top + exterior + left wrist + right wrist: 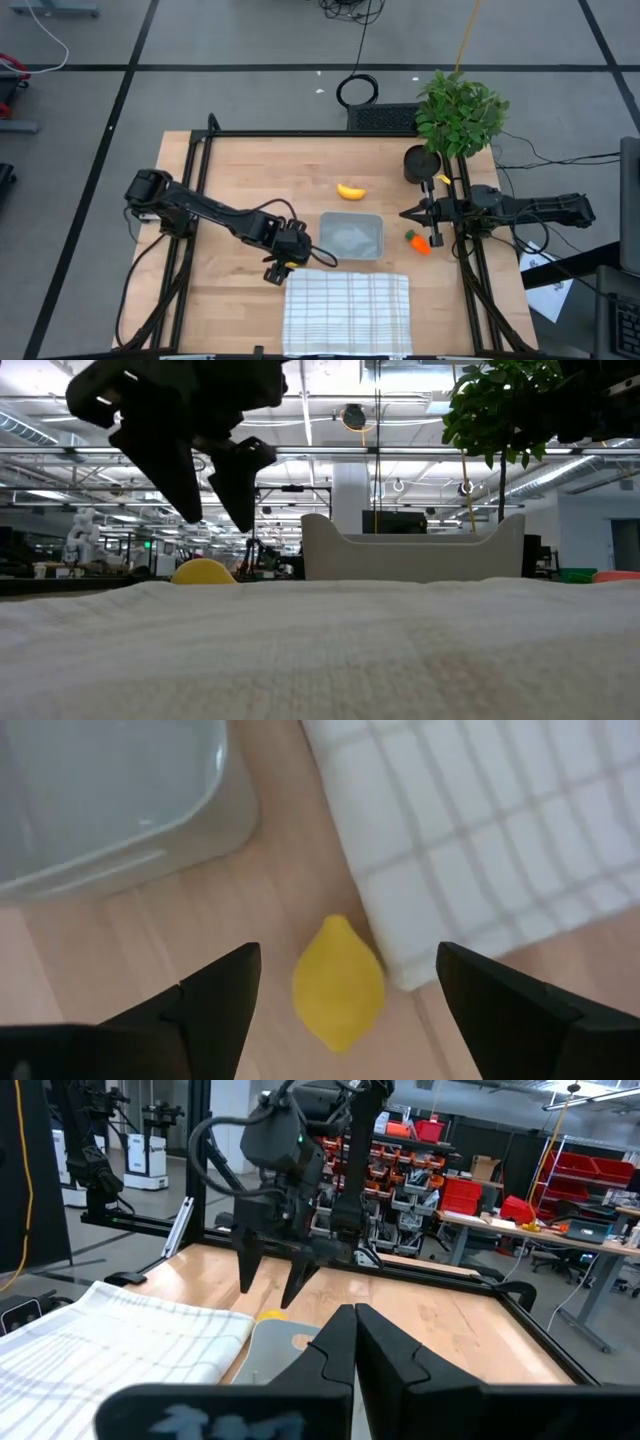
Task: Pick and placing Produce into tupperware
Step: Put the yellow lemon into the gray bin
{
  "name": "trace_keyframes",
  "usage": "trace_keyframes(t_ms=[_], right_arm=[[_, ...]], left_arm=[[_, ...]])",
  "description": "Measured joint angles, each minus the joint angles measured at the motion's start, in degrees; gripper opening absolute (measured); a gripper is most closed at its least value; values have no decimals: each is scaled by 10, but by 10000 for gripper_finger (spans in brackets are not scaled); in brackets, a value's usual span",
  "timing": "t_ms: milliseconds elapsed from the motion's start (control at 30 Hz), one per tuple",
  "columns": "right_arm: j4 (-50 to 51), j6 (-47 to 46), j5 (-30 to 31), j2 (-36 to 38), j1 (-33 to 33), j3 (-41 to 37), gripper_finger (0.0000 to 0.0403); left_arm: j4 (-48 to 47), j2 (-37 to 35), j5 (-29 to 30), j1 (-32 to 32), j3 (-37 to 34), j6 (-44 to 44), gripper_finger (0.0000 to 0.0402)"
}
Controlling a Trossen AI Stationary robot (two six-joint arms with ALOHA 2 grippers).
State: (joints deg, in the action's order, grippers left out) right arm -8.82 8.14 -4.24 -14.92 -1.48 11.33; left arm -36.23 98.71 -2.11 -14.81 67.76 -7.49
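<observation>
The yellow lemon (338, 982) lies on the wooden table at the checked cloth's far-left corner (395, 965). My left gripper (285, 262) hovers open above it, fingers pointing down, one on either side, their tips (215, 520) clear of the lemon (203, 571). The translucent tupperware (351, 235) stands to the right of the lemon, nothing showing inside it. The banana (350, 191) lies beyond the tupperware. The carrot (418, 241) lies right of it. My right gripper (410, 213) is shut and waits level above the table near the carrot.
The white checked cloth (347, 312) covers the near middle of the table, close to the lemon. A leafy plant (460, 110) and a black pot (422, 163) stand at the far right corner. Bare wood (240, 170) stretches across the far left.
</observation>
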Motion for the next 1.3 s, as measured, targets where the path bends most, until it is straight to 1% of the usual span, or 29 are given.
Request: trace_keyframes(t_ms=[300, 1033, 1300], right_arm=[[1, 0, 0, 0, 0, 0, 0], [3, -13, 0, -18, 0, 0, 0], [0, -12, 0, -28, 0, 0, 0]], left_arm=[[1, 35, 5, 0, -7, -2, 308], [3, 85, 6, 0, -6, -23, 308], [4, 90, -8, 1, -6, -30, 305]])
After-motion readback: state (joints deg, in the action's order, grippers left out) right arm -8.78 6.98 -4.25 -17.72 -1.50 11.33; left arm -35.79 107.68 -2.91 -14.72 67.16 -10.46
